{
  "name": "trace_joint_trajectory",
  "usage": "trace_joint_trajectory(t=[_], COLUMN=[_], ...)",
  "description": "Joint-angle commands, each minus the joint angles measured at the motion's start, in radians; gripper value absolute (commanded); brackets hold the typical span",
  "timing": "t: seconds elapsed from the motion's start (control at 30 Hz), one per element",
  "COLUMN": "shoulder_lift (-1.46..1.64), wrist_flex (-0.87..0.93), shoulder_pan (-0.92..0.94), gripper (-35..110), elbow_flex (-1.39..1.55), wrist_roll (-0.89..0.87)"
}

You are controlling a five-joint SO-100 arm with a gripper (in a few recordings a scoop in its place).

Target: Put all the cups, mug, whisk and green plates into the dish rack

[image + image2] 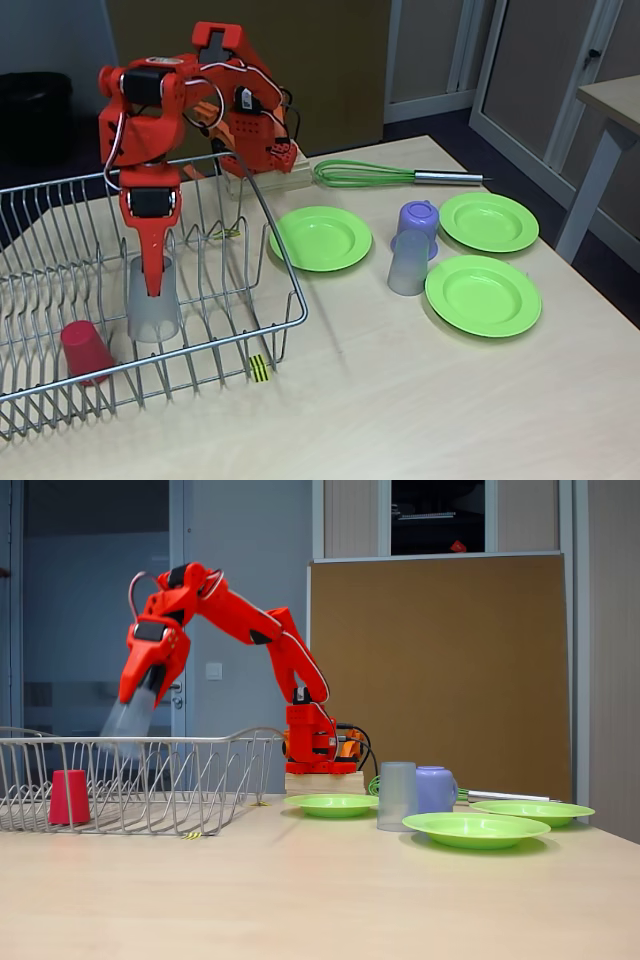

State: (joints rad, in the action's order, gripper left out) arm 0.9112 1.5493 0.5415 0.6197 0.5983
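Orange gripper (155,285) holds a grey cup (153,305) over the dish rack (275,345), beside red cup (86,351)

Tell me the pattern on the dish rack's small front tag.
Yellow-and-black stripes on the tag of the silver wire dish rack, clearest in a fixed view.

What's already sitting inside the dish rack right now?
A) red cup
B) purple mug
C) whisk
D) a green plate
A: the red cup stands upside down among the prongs of the dish rack, while the mug, whisk and green plates are out on the table.
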Motion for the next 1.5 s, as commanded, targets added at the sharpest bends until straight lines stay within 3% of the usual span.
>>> trace_joint_trajectory(t=[0.0, 0.37, 0.67, 0.97, 1.47], shoulder_lift=[-0.071, -0.255, -0.301, -0.295, -0.114], wrist_flex=[-0.005, 0.015, 0.035, 0.072, 0.109], shoulder_pan=[0.037, 0.1, 0.126, 0.13, 0.094], gripper=[9, 10, 20, 35, 35], elbow_flex=[-0.101, -0.221, -0.227, -0.227, -0.219], wrist_roll=[0.029, 0.061, 0.078, 0.094, 0.095])
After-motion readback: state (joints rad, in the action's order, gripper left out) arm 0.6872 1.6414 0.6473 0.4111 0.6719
